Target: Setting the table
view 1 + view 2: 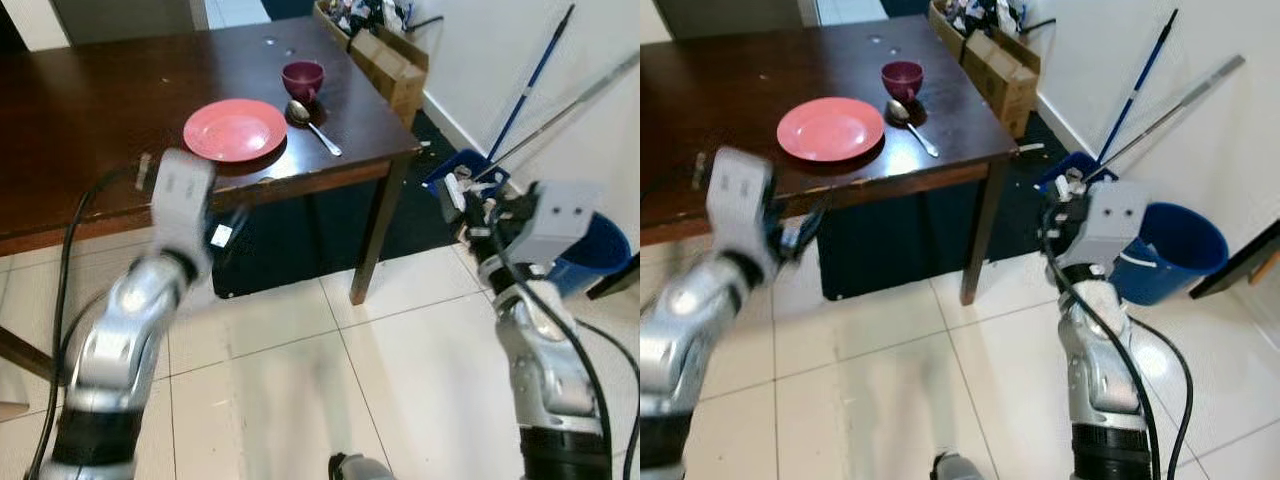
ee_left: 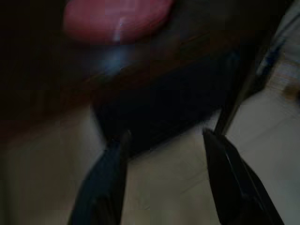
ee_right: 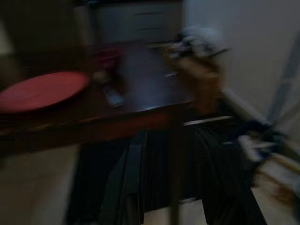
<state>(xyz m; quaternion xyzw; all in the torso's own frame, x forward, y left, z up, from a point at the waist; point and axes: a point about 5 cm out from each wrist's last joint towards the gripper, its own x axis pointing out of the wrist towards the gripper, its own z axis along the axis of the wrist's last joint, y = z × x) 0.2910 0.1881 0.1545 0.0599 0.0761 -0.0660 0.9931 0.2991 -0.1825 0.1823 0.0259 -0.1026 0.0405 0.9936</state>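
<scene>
On the dark wooden table [image 1: 90, 110], near its right end, a pink plate [image 1: 235, 130] lies with a metal spoon [image 1: 312, 125] just to its right. A maroon cup [image 1: 302, 78] stands behind the spoon. I stand on the tiled floor in front of the table. My left gripper [image 2: 164, 180] is raised below the table's front edge under the plate, open, with nothing between its fingers [image 2: 101, 187]. My right gripper [image 3: 173, 187] is held up to the right of the table's corner leg [image 1: 375, 240], open and holding nothing. Both wrist views are dark and blurred.
An open cardboard box [image 1: 385, 50] of clutter stands by the wall beyond the table. A blue bucket [image 1: 600, 250], a blue dustpan [image 1: 465, 175] and two long handles [image 1: 530, 80] lean at the right wall. A dark mat [image 1: 300, 230] lies under the table.
</scene>
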